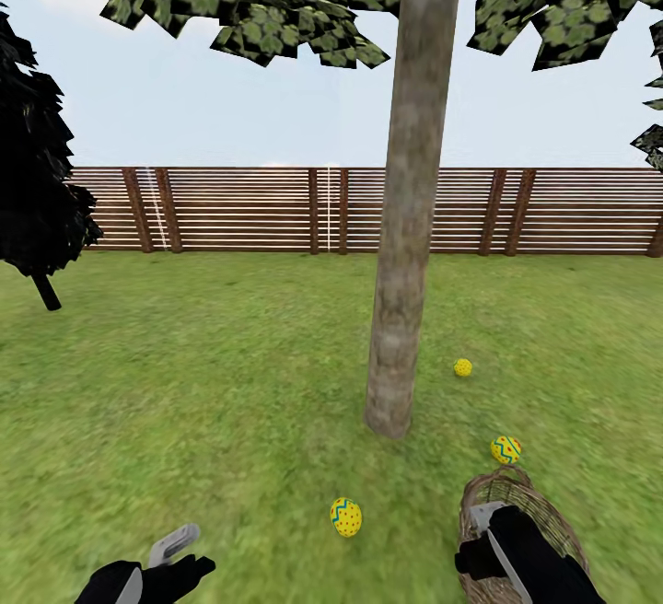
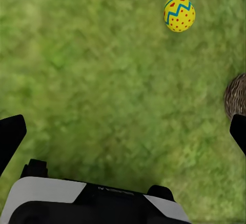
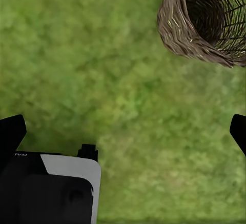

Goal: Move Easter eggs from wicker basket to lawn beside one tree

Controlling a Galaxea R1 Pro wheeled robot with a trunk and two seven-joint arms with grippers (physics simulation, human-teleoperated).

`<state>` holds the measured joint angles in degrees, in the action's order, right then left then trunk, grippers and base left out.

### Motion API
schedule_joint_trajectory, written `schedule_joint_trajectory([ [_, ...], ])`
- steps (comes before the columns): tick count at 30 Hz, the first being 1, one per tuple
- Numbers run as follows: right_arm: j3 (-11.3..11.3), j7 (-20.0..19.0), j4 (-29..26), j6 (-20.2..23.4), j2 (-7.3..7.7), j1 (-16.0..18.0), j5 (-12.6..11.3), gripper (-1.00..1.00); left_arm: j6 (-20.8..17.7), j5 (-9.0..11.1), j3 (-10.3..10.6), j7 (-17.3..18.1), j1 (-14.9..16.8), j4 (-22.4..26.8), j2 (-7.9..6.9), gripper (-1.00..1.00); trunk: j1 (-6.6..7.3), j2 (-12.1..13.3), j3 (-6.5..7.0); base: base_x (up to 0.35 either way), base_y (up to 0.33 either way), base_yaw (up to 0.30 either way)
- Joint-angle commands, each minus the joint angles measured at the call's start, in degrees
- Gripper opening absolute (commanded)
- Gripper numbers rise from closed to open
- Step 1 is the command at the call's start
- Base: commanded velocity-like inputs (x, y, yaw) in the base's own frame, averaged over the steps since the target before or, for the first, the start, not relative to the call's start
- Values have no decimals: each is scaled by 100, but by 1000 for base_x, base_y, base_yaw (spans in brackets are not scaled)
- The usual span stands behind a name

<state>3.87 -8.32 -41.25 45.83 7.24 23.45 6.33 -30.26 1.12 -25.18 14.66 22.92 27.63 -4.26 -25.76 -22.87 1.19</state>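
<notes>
Left claw [image 2: 123,131]: black fingers spread wide apart, nothing between them, hanging over mottled green grass lawn [image 2: 92,70]; in the head view it sits at the lower left [image 1: 175,553].
Right claw [image 3: 123,131]: fingers likewise parted and empty, above the lawn just beside the basket; in the head view the black arm overlaps the basket at lower right, and the claw tips cannot be made out there.
Brown open-weave wicker basket [image 3: 200,19]: rounded, lying on the grass with its dark mouth in sight; no egg visible in the part of the interior that shows. Head view places it at lower right [image 1: 543,512], near the trunk's base.
Small bright yellow Easter eggs with blue zigzag bands, 3 on the grass: 1 in front of the trunk [image 1: 346,517], also seen from the left wrist [image 2: 179,13]; 1 just beyond the basket [image 1: 505,449]; 1 farther off, right of the trunk [image 1: 462,367].
Tall tree with pale grey-brown trunk [image 1: 405,245]: all 3 eggs lie near its base.
Brown horizontal-slat wooden fence [image 1: 239,208]: behind.
</notes>
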Motion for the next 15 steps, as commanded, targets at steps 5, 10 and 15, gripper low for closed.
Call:
schedule_joint_trajectory([
  [5, 18, -47, -6, 23, 5, 2, 61, 100, -42, 11, -31, 19, 2, -77, 4, 100, -2, -5, -3, 0, 0, 0],
  [10, 24, -47, -6, 24, 5, 2, 61, 100, -42, 11, -33, 19, 2, -115, 2, 100, -2, -5, -3, 0, 0, 0],
  [15, 24, -47, -6, 23, 5, 2, 61, 100, -42, 11, -33, 13, 2, -117, 4, 100, -2, -5, -3, 0, 0, 0],
])
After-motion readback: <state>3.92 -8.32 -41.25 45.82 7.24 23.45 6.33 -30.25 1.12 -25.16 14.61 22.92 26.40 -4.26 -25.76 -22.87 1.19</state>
